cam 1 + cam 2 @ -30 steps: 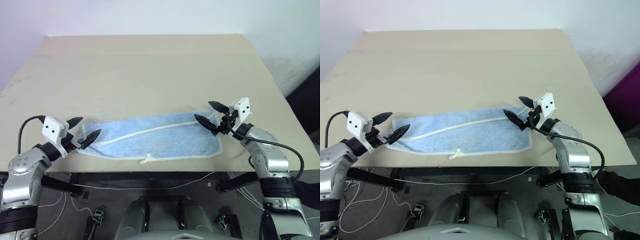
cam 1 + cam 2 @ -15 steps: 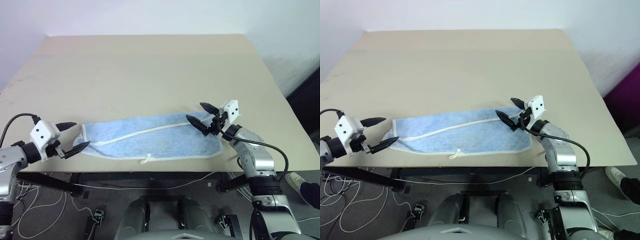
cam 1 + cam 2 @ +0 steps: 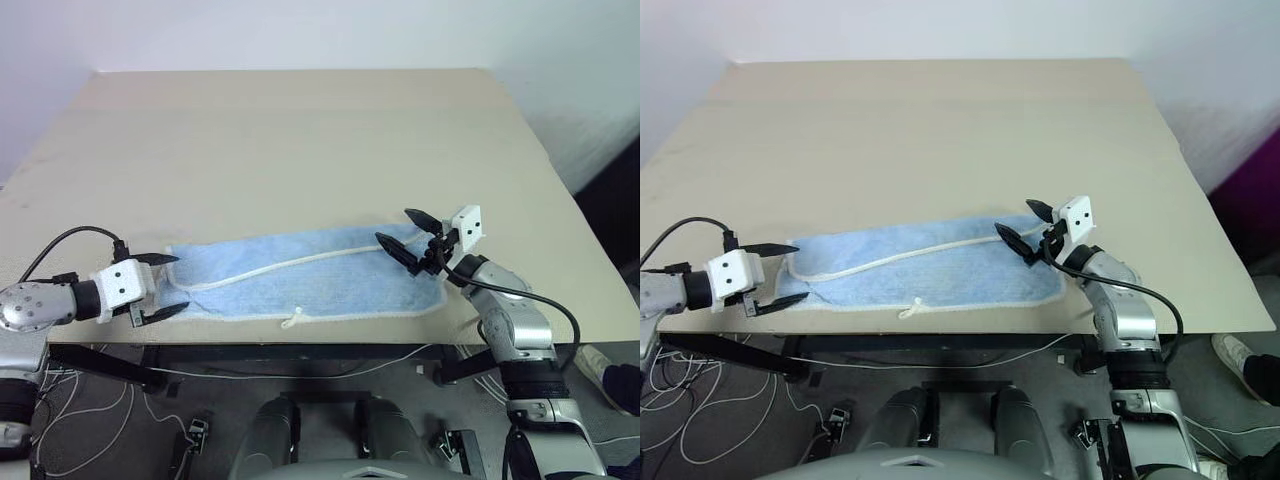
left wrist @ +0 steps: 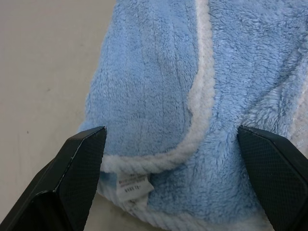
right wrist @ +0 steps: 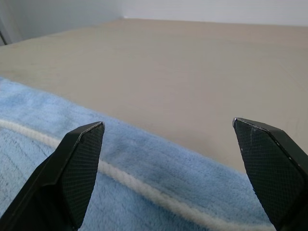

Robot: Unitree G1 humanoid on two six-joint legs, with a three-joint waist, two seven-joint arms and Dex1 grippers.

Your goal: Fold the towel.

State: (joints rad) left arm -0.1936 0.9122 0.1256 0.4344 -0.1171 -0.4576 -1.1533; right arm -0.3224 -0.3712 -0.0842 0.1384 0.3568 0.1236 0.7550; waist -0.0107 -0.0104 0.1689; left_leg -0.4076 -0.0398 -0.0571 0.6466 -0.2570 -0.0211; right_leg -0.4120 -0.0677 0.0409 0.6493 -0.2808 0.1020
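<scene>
Both grippers stood wide open and held nothing. Left gripper (image 3: 160,286) sat at the left end of the towel (image 3: 300,285), one finger (image 4: 79,161) at that end's outer edge, the other farther in over the cloth, a small white tag (image 4: 134,186) between them. Right gripper (image 3: 408,236) hung over the towel's far right corner, fingers spread above the white edging (image 5: 144,185). Folded into a long strip, the towel lay along the near edge of the beige table (image 3: 300,140). White walls (image 3: 560,60) rose behind, and cables (image 3: 700,400) trailed on the floor.
</scene>
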